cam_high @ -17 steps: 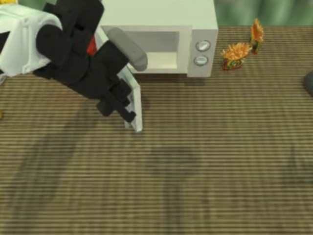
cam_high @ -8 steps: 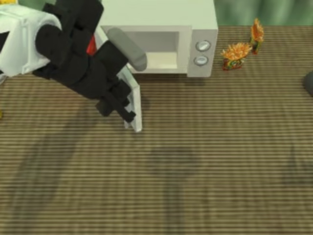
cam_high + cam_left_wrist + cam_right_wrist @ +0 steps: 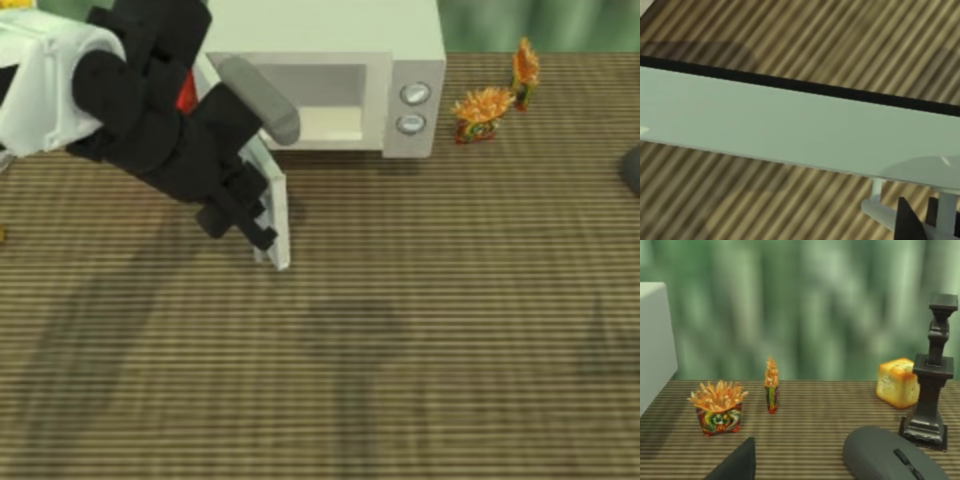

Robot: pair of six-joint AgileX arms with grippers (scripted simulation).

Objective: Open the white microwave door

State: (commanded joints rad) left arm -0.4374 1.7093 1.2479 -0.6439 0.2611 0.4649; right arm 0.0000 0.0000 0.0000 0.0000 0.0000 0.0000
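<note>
The white microwave (image 3: 330,35) stands at the back of the table, its cavity (image 3: 320,105) showing. Its door (image 3: 281,215) is swung out toward the front on the left side, seen edge-on. My left gripper (image 3: 250,225) is at the door's free edge, shut on the slim handle. In the left wrist view the door (image 3: 790,125) fills the middle as a pale band, and the dark fingers (image 3: 910,222) sit on the handle (image 3: 879,210). One dark finger (image 3: 737,464) of my right gripper (image 3: 790,474) shows, parked at the table's front and holding nothing.
A fries box (image 3: 480,112) and a thin fries-like item (image 3: 524,68) stand right of the knob panel (image 3: 413,108). At the table's right edge lies a grey mouse (image 3: 890,457). Beyond it are a bread loaf (image 3: 897,382) and a dark stand (image 3: 932,385).
</note>
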